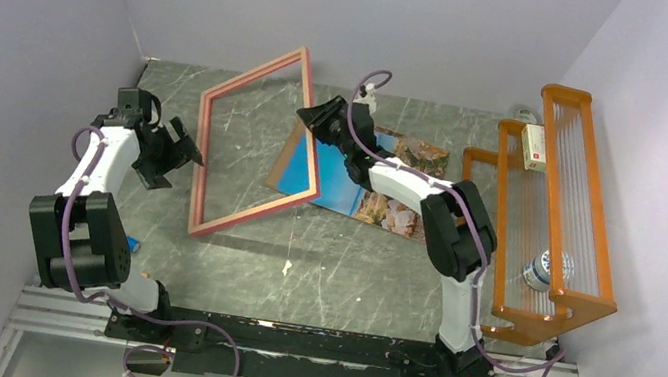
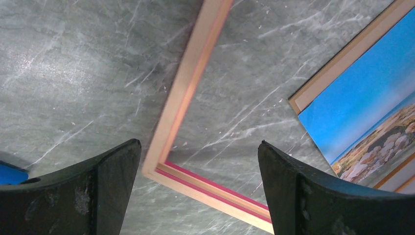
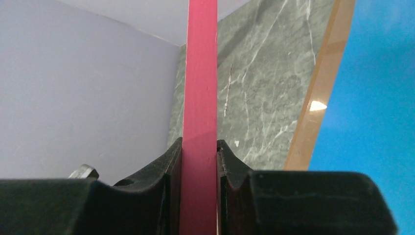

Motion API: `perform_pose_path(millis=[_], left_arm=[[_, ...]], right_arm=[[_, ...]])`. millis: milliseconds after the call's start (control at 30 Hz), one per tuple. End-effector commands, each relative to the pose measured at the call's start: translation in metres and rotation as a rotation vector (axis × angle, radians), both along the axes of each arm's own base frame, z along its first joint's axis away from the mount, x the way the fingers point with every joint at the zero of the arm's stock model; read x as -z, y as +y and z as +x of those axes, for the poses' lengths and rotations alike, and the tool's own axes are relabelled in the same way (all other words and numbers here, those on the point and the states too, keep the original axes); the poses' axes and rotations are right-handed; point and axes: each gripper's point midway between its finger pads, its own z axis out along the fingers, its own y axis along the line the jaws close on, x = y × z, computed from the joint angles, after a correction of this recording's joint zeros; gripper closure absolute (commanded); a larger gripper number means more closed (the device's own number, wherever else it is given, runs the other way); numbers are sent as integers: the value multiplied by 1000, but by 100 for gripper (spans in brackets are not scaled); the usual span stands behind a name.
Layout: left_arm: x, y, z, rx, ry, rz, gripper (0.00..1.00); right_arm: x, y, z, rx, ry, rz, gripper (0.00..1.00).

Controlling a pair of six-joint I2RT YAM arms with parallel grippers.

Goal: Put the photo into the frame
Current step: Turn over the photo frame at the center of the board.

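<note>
The frame (image 1: 255, 72) is pink-fronted and hangs tilted over the left half of the table, right side raised. My right gripper (image 1: 313, 116) is shut on its right rail; in the right wrist view the pink rail (image 3: 199, 88) sits clamped in that gripper (image 3: 199, 144). My left gripper (image 1: 190, 147) is open and empty beside the frame's left rail. In the left wrist view the frame's pale-backed corner (image 2: 161, 169) lies below the open gripper (image 2: 199, 143), not touching it. The photo (image 1: 335, 186) lies face up on a brown board, partly under the right arm, and also shows in the left wrist view (image 2: 359, 105).
The brown backing board's edge (image 3: 320, 88) shows beside the photo. An orange wire rack (image 1: 549, 212) stands along the right wall with a small box (image 1: 534, 146) and a can (image 1: 545, 269) in it. A small blue object (image 1: 131, 243) lies by the left arm's base.
</note>
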Motion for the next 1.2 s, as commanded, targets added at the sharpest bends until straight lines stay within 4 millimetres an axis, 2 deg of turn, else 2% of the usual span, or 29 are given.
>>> perform_pose_path(millis=[0,67,233,467,667,833,900,1033,1167], left_arm=[[-8,7,10,3,-36,13,6],[-7,10,10,4,-25,19,6],[1,17,9,-1,2,20,6],[7,11,12,41,13,-41,6],[15,3,12,71,46,-101,6],[14,2,9,74,44,-101,6],[9,1,11,81,31,-106,6],[-5,-4,15,120,-21,-115,6],[-15,-11,18,143,-61,-144,6]], right_arm=[[-28,28,13,-39,-115,177,96],[-11,38,14,-60,-79,190,91],[18,62,12,-117,-29,175,84],[60,99,2,-183,99,127,72],[78,108,0,-210,142,95,58],[78,107,-1,-237,116,11,47],[75,102,-1,-235,110,-39,40],[59,91,-1,-242,71,-153,25],[50,76,-4,-283,67,-268,21]])
